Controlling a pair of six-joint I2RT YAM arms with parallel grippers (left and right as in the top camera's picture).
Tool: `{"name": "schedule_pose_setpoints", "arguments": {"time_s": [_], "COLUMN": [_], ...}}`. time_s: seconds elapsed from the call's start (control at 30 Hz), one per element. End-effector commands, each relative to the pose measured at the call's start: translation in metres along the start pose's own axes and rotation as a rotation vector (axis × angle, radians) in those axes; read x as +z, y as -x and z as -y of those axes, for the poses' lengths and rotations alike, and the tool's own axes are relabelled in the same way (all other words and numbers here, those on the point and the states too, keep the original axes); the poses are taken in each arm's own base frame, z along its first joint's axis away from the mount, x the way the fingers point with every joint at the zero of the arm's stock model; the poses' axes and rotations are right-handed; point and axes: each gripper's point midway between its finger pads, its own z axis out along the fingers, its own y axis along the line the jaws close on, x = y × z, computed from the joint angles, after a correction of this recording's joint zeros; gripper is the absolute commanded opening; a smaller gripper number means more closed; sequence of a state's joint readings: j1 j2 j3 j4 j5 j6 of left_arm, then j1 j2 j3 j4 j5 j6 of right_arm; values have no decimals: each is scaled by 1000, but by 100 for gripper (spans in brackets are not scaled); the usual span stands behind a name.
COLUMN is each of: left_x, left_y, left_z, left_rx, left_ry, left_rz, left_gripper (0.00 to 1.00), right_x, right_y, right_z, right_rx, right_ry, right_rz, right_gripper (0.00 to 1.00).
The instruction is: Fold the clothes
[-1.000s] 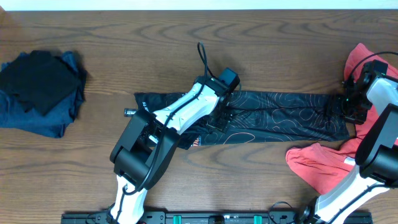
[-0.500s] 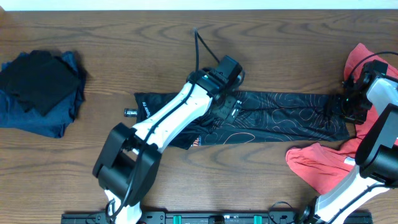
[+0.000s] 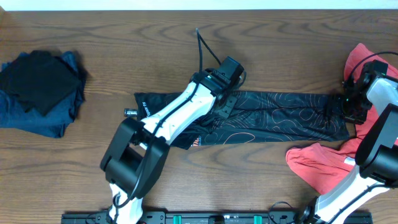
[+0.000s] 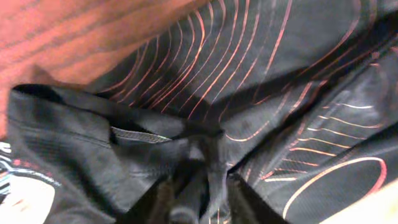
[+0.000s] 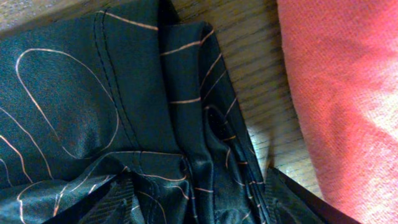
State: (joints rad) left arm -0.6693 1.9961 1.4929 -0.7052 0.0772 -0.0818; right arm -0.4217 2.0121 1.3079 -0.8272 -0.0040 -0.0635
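1. The black jersey (image 3: 273,118) lies in the middle of the table (image 3: 124,37), folded into a long narrow strip. Thin orange contour lines run over it.
2. Its long axis runs left to right across the table. One end points toward the navy and black pile (image 3: 40,90), and the other reaches the coral-red garment (image 3: 317,165) on my right.
3. A coloured logo (image 3: 196,142) shows on the strip's near edge at the left end, partly under my left arm. A small label (image 3: 130,112) lies just off that end.
4. My left gripper (image 3: 225,106) hovers above the strip, left of its middle. In the left wrist view a gathered fold of the cloth lies below my still-open fingers (image 4: 155,202), not pinched.
5. My right gripper (image 3: 348,107) is at the strip's right end. In the right wrist view the doubled hem puckers and runs down between my fingers (image 5: 93,208), which stand fairly wide apart. I cannot tell whether they clamp the cloth or only straddle it.
6. Bare wood shows between the hem and the coral-red cloth just beside it.
7. The coral-red garment spreads from the far right edge round to the near right. The navy and black pile sits well apart at the far left.
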Motion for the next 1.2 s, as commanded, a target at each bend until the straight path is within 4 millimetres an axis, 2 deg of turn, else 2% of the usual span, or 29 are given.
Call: {"name": "schedule_pose_setpoints", "arguments": {"time_s": [0.0,0.07,0.1,0.13,0.63,0.73,0.87,0.93,1.0,1.17], "left_x": [14,16,16,16,30,30,31,31,29,12], "left_y": [-10,-12,-12,-12,-24,-25,-26,-26,-26,-21], "left_z": [-2,-3,-3,-3,-3,-1,0,2,10,47], "left_rx": [-3,-4,-4,-4,-3,-4,-4,-5,-7,5], "left_ry": [16,17,17,17,17,4,4,-9,-57,-240], "left_rz": [-41,-46,-48,-48,-102,-109,-111,-113,-116,-94], "left_gripper": [30,33,41,42,41,30,23,13,7,6], "right_x": [38,38,38,38,38,38,38,38,38,38], "right_y": [-30,-30,-30,-30,-30,-30,-30,-30,-30,-29], "right_z": [6,6,6,6,6,6,6,6,6,6], "right_rx": [-8,-8,-8,-9,-9,-9,-9,-9,-9,-8], "right_ry": [-40,-40,-40,-40,-40,-40,-40,-40,-40,-40], "right_rz": [-125,-125,-125,-125,-124,-124,-125,-125,-124,-122], "right_gripper": [67,68,67,67,67,68,68,68,68,68]}}
